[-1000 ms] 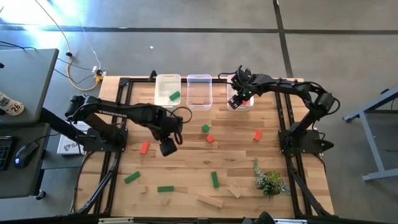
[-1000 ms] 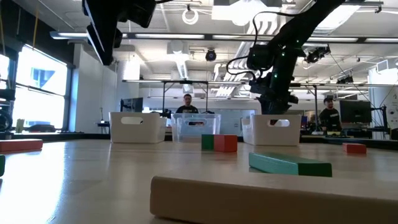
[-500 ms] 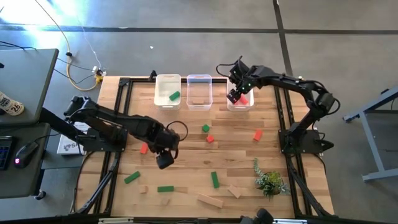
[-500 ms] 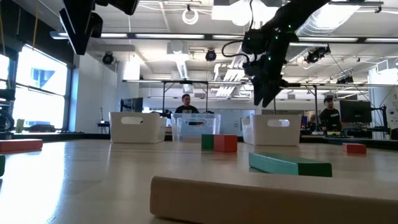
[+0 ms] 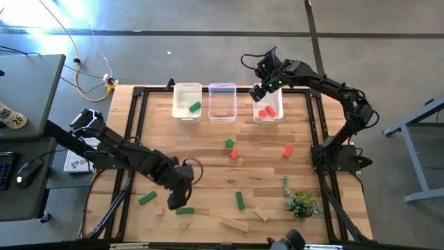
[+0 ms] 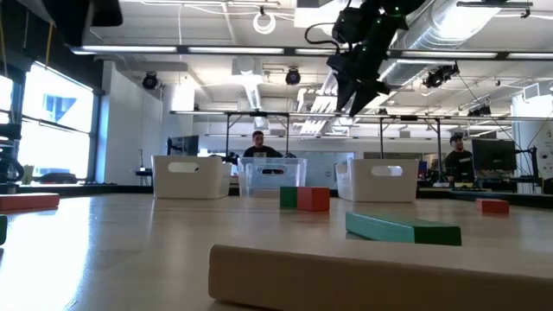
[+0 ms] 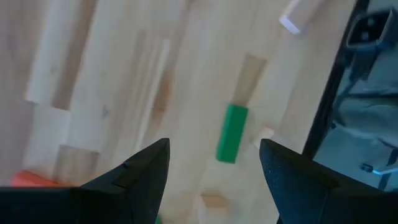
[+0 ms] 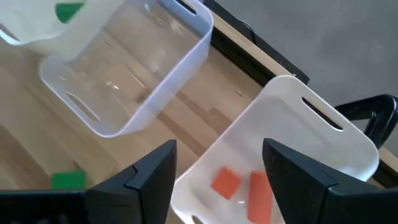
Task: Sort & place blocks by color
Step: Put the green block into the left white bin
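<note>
Item: blocks, small painted and plain wood, loose on the table (image 5: 208,161); entered left to right.

- Left gripper (image 5: 182,199): jaws spread, empty, over the near left area. Below it, a green bar (image 5: 184,210); farther left, a second green bar (image 5: 146,198). A red block (image 5: 161,164) lay just beyond.
- Left bin (image 5: 187,101): held one green block (image 5: 194,107).
- Middle bin (image 5: 223,101): clear, nothing seen inside.
- Centre of table: green cube (image 5: 229,143) just beside red cube (image 5: 234,155); upright-lying green bar (image 5: 239,201); tan bar (image 5: 234,223) and tan block (image 5: 261,214) near the front edge.
- Right bin (image 5: 268,111): two red blocks (image 8: 242,185) inside. Right gripper (image 5: 261,88): jaws spread, empty, above that bin's far side.
- Far right: red block (image 5: 287,151), loose; plant sprig (image 5: 300,202).

Handling, judged: light, rigid, not fragile; painted faces probably a little slick. Best taken across the short width at mid-length, jaws square to the flat sides, so a bar does not pivot.
</note>
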Available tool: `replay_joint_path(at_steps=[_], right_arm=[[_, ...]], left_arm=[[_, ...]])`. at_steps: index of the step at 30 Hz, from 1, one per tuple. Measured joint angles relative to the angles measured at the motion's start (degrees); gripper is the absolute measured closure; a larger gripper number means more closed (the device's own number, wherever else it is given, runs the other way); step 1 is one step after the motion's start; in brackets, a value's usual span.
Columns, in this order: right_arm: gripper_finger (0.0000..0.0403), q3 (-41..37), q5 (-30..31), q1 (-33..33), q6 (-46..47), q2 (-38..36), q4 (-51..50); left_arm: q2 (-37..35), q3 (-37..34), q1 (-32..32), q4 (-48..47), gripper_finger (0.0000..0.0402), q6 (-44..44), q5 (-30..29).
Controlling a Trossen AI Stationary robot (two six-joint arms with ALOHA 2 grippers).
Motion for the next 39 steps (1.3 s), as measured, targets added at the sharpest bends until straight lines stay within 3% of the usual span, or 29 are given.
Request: replay_joint_path(at_steps=[10, 24, 39], right_arm=[[0.0178, 0.52, -0.28, 3.25, 2.67, -0.02, -3.02], [0.0178, 0.52, 1.67, 9.00, 5.32, 0.00, -2.80], [0.0178, 0.52, 4.16, 12.16, 7.64, 0.00, -4.10]], left_arm=[[3.81, -4.39, -7.32, 8.28, 0.0163, -1.16, -1.62], [14.56, -4.33, -7.86, 15.63, 0.0163, 1.45, -1.82], [21.18, -4.30, -7.91, 19.48, 0.0163, 2.43, -0.79]])
